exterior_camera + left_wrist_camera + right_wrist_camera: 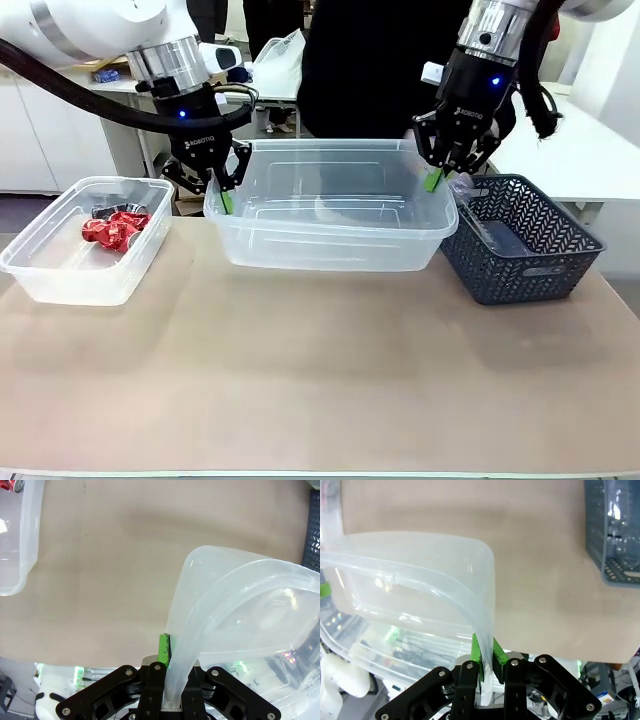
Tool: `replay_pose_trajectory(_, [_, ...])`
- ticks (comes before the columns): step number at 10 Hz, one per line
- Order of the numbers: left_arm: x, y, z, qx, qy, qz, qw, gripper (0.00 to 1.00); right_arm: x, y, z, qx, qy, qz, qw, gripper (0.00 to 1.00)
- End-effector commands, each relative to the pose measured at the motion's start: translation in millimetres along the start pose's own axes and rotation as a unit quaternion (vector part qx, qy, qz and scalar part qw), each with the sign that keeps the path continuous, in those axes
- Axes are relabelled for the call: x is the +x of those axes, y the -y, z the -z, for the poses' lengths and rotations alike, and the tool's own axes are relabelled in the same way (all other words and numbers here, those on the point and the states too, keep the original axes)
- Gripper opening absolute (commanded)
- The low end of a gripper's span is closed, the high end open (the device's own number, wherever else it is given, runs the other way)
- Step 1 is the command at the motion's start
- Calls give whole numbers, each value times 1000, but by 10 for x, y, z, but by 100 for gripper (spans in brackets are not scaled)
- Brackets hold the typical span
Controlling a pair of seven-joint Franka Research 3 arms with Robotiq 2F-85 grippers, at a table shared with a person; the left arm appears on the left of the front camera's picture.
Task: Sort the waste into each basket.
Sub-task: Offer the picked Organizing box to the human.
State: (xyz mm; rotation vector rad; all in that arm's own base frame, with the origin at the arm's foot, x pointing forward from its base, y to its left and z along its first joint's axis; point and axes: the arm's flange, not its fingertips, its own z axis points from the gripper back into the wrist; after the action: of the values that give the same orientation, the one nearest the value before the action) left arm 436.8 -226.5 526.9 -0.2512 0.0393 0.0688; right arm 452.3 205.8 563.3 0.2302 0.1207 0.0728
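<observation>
**Both arms hanging onto the big tub, one at each end**

Front view: the big tub [330,205] sits mid-desk and I'll place everything off that. The left fingers [226,200] are pinching the rim at its left short end, and the right fingers [433,180] are pinching the rim at its right short end. Can't tell if its base is resting on the desk [320,370] or just off it. The inside looks pretty much bare. Left of the big tub, close but not touching, is the small tub [40,262] with crushed red cans [115,228] in it. Right of the big tub, just beside it, is a dark lattice basket [545,265]. A person [360,70] in dark clothes stands behind the big tub.

Left wrist view: the left fingers [163,650] are clamped on the big tub [240,605], its rim running down between them. The small tub [20,540] is off in the top left corner with a bit of red can poking in, and the lattice basket [312,535] clips the right edge.

Right wrist view: same deal, the right fingers [476,652] have their green pads squeezed on the wall and rim of the big tub [420,580]. The lattice basket [610,572] is well apart from that corner, top right, and a clear bottle [620,520] lies inside it.
</observation>
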Motion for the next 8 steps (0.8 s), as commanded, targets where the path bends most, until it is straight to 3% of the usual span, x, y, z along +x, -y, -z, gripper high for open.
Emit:
replay_pose_trajectory(1, [7,-69,-23,-4,13,-14,1000,4,-14,-15,-32,3,-1,-13,1000,7])
replay_pose_trajectory(8, [7,-69,-23,-4,13,-14,1000,4,-14,-15,-32,3,-1,-13,1000,7])
